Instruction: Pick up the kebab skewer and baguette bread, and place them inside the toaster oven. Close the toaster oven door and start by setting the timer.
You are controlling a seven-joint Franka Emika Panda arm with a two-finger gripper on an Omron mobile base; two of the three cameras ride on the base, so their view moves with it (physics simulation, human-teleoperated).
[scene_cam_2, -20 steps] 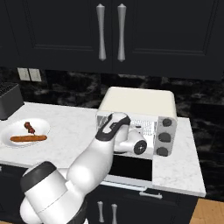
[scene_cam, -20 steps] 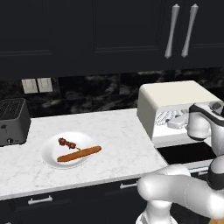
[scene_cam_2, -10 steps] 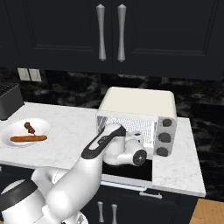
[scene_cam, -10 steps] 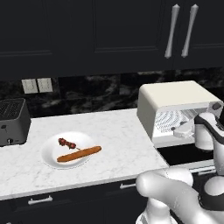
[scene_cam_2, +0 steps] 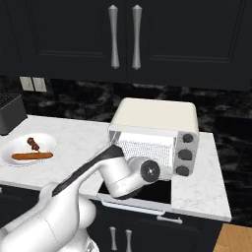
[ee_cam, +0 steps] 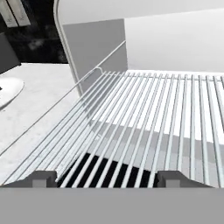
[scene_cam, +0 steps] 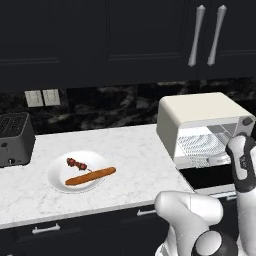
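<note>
In the left base view, the kebab skewer [scene_cam: 76, 163] and baguette bread [scene_cam: 90, 176] are seen on a white plate [scene_cam: 56, 179], well left of the toaster oven [scene_cam: 202, 126]. In the right base view, its door [scene_cam_2: 135, 195] is folded down. In the hand view, the gripper [ee_cam: 104, 179] is held wide apart, empty, over the wire rack [ee_cam: 148, 118].

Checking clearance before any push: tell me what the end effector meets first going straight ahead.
Most likely the wire rack of the open toaster oven; the end effector points along it, tips apart. Depth is unclear.
</note>
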